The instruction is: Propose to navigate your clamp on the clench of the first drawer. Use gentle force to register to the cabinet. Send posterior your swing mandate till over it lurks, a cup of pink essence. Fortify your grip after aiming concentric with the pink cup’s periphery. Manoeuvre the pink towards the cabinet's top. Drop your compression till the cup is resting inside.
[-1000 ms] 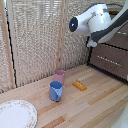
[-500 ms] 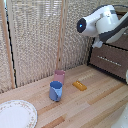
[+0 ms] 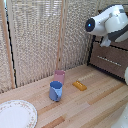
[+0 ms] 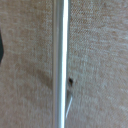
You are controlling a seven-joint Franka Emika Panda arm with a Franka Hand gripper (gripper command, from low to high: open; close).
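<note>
The white arm (image 3: 111, 22) reaches from the exterior view's right and hangs in front of the upper part of the dark brown cabinet (image 3: 114, 67). The clamp's fingers cannot be made out there, so open or shut is unclear. The wrist view shows a thin silver bar (image 4: 60, 60) close up over a brown grainy surface. It looks like a drawer handle, but I cannot tell which drawer's. The pink cup (image 3: 59, 76) stands upright on the wooden table, far from the arm and just behind the blue mug (image 3: 55, 91).
A small orange block (image 3: 79, 85) lies on the table between the cups and the cabinet. A patterned white plate (image 3: 15, 114) sits at the front on the exterior view's left. A beige woven screen (image 3: 35, 35) closes the back. One drawer handle (image 3: 108, 60) shows below the arm.
The arm has moved steadily toward the exterior view's right, closer to the cabinet. The cups, block and plate have not moved.
</note>
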